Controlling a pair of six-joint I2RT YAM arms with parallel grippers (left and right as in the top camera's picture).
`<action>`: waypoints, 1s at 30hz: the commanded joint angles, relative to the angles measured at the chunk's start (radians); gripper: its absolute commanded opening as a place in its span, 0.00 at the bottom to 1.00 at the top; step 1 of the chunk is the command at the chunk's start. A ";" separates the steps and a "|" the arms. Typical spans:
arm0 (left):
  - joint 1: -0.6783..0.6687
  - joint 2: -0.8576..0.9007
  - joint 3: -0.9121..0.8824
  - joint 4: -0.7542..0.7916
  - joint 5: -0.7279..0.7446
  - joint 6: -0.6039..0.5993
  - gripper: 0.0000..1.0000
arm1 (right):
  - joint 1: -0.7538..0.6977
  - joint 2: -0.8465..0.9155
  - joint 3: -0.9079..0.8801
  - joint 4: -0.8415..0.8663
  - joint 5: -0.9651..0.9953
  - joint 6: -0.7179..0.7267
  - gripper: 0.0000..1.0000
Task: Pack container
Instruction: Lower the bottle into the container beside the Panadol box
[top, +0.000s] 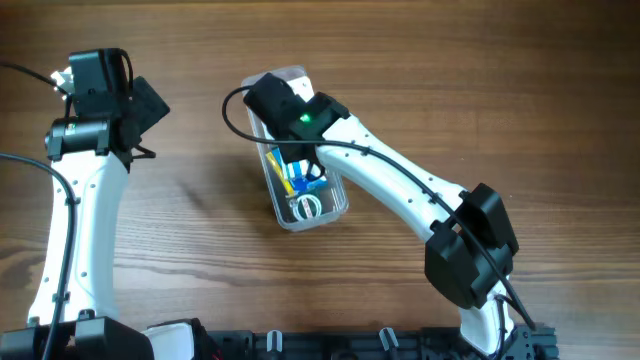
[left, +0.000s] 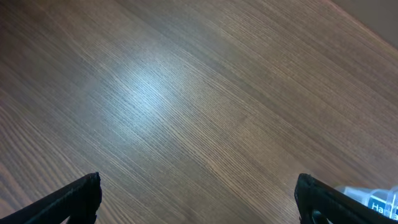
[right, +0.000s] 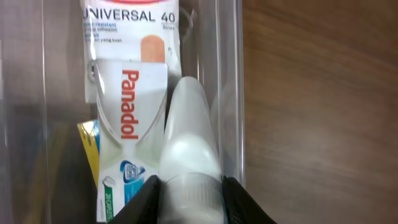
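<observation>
Clear, long rectangular plastic container (top: 312, 225) with rounded corners and a raised rim, lying on the brown wooden table (top: 500, 80) near its middle. In the overhead view its long axis runs from the far left to the near right, slightly off the table's depth line. The far end is covered by the right arm's wrist, and the near end is exposed. That end shows blue and yellow items and a small white ring-shaped item (top: 308, 207).

The right gripper (right: 189, 200) hangs over the container's interior, looking along its long axis. Its two black fingers (right: 148, 200) are closed to a narrow gap on the body of a white plastic bottle (right: 186, 149). The bottle's tapered, rounded tip points away from the camera. It lies just beside the container's right-hand wall (right: 231, 74); whether it touches that wall or the floor cannot be told.

Below and left of the bottle lie a white Panadol box (right: 130, 106) with red lettering and, beyond it, a plaster packet (right: 134, 28) marked "UNIVERSAL 40". Both are inside the container.

The left gripper (left: 199, 202) stands with its jaws wide apart and nothing between them, over bare wood. In the overhead view the left gripper (top: 148, 105) is well apart from the container, to its left.
</observation>
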 joint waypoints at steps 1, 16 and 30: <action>0.005 -0.008 0.015 -0.001 -0.009 -0.002 1.00 | -0.011 0.026 0.007 0.049 0.047 -0.049 0.09; 0.005 -0.008 0.015 -0.001 -0.009 -0.002 1.00 | -0.011 0.019 0.007 0.085 0.099 -0.100 0.04; 0.005 -0.008 0.015 -0.001 -0.009 -0.002 1.00 | -0.014 -0.121 -0.005 -0.093 0.056 -0.005 0.04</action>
